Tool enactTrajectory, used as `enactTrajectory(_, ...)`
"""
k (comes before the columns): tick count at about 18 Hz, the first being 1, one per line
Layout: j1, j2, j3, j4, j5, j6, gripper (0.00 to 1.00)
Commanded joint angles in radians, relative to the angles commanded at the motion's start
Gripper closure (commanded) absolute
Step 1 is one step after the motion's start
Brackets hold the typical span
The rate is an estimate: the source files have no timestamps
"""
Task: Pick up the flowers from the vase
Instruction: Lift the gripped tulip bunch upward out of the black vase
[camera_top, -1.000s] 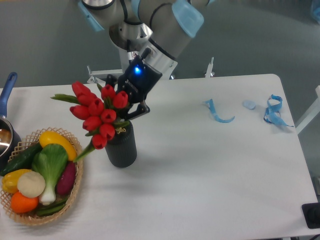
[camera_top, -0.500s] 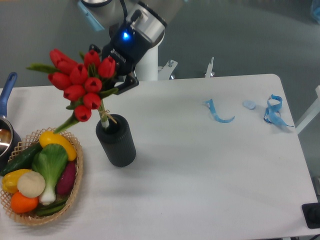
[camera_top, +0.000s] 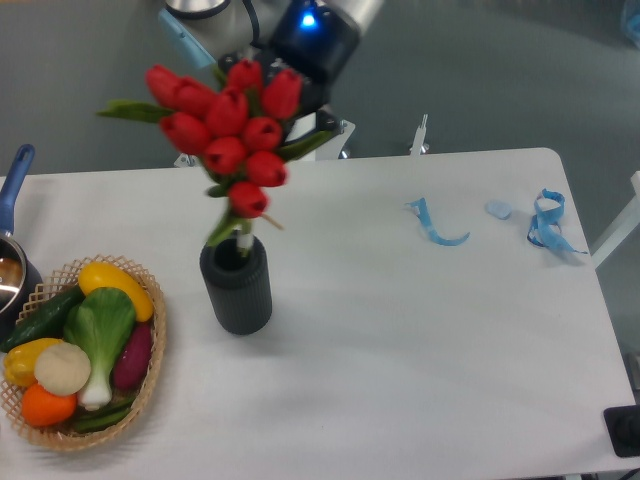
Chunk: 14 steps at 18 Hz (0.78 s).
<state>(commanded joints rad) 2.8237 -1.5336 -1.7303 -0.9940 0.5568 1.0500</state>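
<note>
I see the flowers (camera_top: 232, 125) raised above the vase (camera_top: 237, 291), stem ends barely at its mouth. The pincer (camera_top: 300, 70), at one o'clock from the blooms, is hidden behind them, so its state I cannot tell. A loose hold could drop the bunch onto the worktop (camera_top: 420, 340).

White table (camera_top: 400, 340), rounded far-right corner. Dark ribbed vase (camera_top: 237, 290) upright, left of centre. Wicker basket (camera_top: 150, 390) of vegetables at near-left edge, just beside vase. Pot with blue handle (camera_top: 14, 200) at left edge, partly cut off. Blue strips (camera_top: 436, 225), (camera_top: 547, 222) and small pale blue piece (camera_top: 498, 209) toward far right.
</note>
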Motion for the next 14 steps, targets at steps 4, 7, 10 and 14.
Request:
enactTrajectory(4, 0.098, -0.105, 0.003, 0.002, 0.011, 0.218, 0.64)
enactTrajectory(7, 0.117, -0.141, 0.003, 0.003, 0.017, 0.26, 0.64)
enactTrajectory(10, 0.115, -0.142, 0.017, 0.002, 0.017, 0.252, 0.64)
enactTrajectory(14, 0.115, -0.14, 0.015, 0.002, 0.017, 0.249, 0.64)
